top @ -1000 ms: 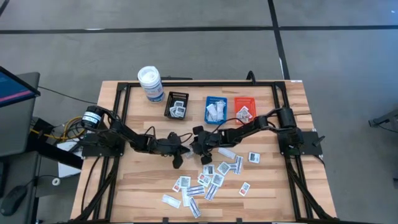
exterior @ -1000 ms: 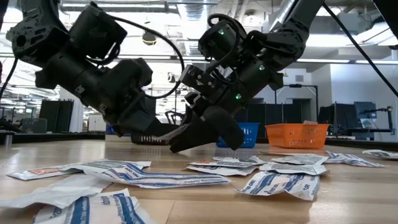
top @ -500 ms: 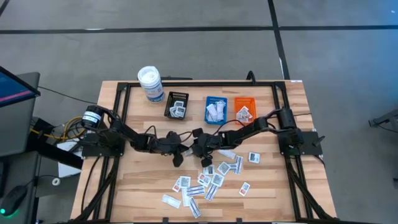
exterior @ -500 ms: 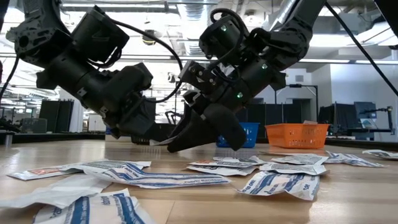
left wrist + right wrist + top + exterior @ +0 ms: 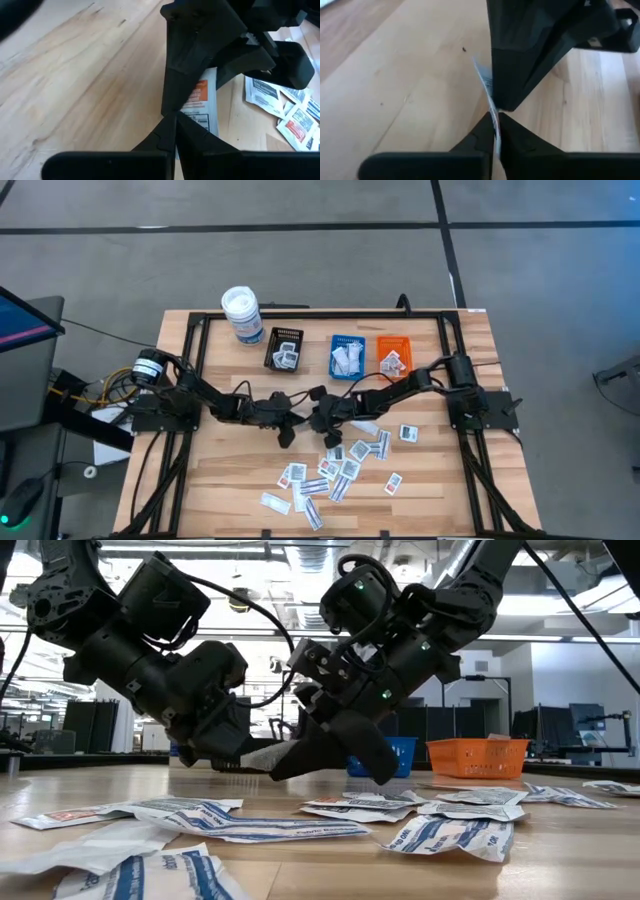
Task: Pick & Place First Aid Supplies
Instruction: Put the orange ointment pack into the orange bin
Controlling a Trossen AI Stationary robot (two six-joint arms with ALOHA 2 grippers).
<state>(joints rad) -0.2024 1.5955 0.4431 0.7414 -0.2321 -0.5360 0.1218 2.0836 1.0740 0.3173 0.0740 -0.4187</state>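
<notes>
Right claw (image 5: 283, 766) and left claw (image 5: 240, 755) meet tip to tip mid-table, both pinching one first aid packet (image 5: 200, 107) stretched lengthwise between them, edge-on.

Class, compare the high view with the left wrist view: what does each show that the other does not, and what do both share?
Only the high view shows the white canister, the black tray, blue tray and orange tray.

Only the left wrist view shows the print on the packet pinched by both grippers.

Both show the left gripper and right gripper meeting at mid-table, with loose packets nearby.
</notes>
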